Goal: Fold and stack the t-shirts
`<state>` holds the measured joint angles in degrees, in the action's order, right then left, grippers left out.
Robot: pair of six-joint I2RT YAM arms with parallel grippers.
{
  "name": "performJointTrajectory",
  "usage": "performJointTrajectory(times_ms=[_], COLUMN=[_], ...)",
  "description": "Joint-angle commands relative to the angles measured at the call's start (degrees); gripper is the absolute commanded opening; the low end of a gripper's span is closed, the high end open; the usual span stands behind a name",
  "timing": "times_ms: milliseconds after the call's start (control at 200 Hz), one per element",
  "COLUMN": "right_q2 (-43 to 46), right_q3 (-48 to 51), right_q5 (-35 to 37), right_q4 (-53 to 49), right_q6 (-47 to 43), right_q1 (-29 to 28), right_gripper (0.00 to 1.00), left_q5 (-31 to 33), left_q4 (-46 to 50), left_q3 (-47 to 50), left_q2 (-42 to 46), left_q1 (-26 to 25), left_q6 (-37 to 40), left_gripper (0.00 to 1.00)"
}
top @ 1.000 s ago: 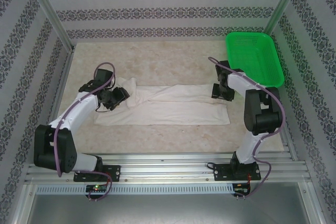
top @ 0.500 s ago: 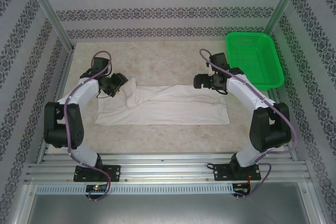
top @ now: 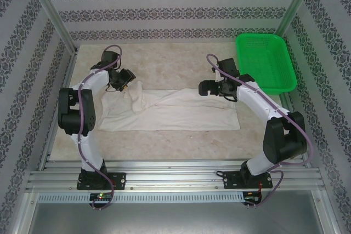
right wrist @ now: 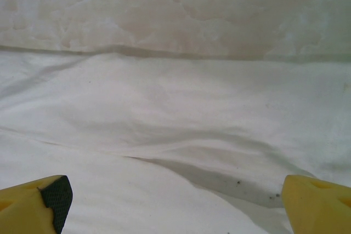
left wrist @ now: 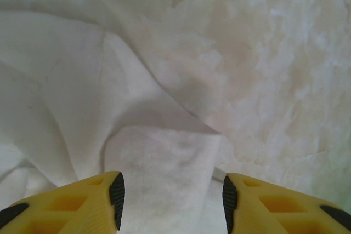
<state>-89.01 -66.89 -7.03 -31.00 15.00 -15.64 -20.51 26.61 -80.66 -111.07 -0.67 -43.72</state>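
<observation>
Your left gripper (left wrist: 173, 198) has its jaws partly apart and is clamping nothing. A rumpled flap of the t-shirt (top: 175, 110) lies below the gap between the two black pads (left wrist: 117, 191), loose rather than squeezed. You cannot tell from the wrist view whether the cloth brushes either pad. Beyond the flap the fabric rises in soft folds to the left, and bare marbled table (left wrist: 285, 80) shows to the right.

From above, that gripper sits over the bunched left end of the shirt, near the far left part of the table. Its arm (top: 90, 89) reaches out and bends over toward the cloth.

Your right gripper (right wrist: 175, 190) is released, its jaws spread wide. Its yellow fingers (right wrist: 315, 195) sit at the bottom corners of the wrist view with nothing held between them. Smooth white cloth lies beneath, with a shallow crease running across it and a few tiny dark specks near the right finger. The shirt's far edge meets bare table further up.

From above, this gripper hangs over the far edge of the shirt, toward its right end, pointing left.

The shirt itself is folded into a long, narrow band lying flat across the middle of the table. Its right end is squared off and its left end is crumpled.

A green basket (top: 266, 61) stands at the far right corner, well apart from the shirt and just beyond the right arm (top: 263, 108).
</observation>
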Motion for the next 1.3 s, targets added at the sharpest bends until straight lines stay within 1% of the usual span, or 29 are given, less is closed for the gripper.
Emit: performJointTrajectory(times_ms=[0,315,634,814,904,994,1064,1294], right_q2=[1.3,1.0,1.5,1.9,1.7,1.6,1.5,0.2], right_q3=[-1.0,-1.8,-1.7,-1.4,-1.4,-1.5,-1.4,-1.4], right_q5=[-0.9,0.3,1.0,1.8,2.0,2.1,2.1,3.8], right_q4=[-0.5,-1.2,-1.5,-1.6,-1.8,-1.6,-1.7,-1.8], right_q6=[-0.4,-0.2,0.3,0.5,0.7,1.0,1.1,1.4], right_q1=[-0.5,-0.5,-0.5,-0.4,-0.5,-0.5,-0.5,-0.1], right_gripper=[0.98,0.98,0.98,0.98,0.98,0.98,0.98,0.98], left_q5=[0.7,-0.8,1.6,-0.9,-1.7,-1.7,-1.9,-2.9], left_q4=[3.4,3.6,7.1,2.8,1.8,1.4,1.5,1.4], left_q3=[-1.2,-0.1,0.3,1.3,0.9,1.1,1.0,1.9], left_q2=[-2.0,-3.5,-2.8,-2.8,-2.9,-1.9,-1.1,1.1], left_q1=[0.4,0.2,0.2,-0.4,-0.6,-0.6,-0.6,-0.7], left_q6=[2.3,3.4,6.0,4.8,4.1,3.9,4.0,4.3], left_gripper=[0.51,0.51,0.52,0.51,0.48,0.41,0.38,0.23])
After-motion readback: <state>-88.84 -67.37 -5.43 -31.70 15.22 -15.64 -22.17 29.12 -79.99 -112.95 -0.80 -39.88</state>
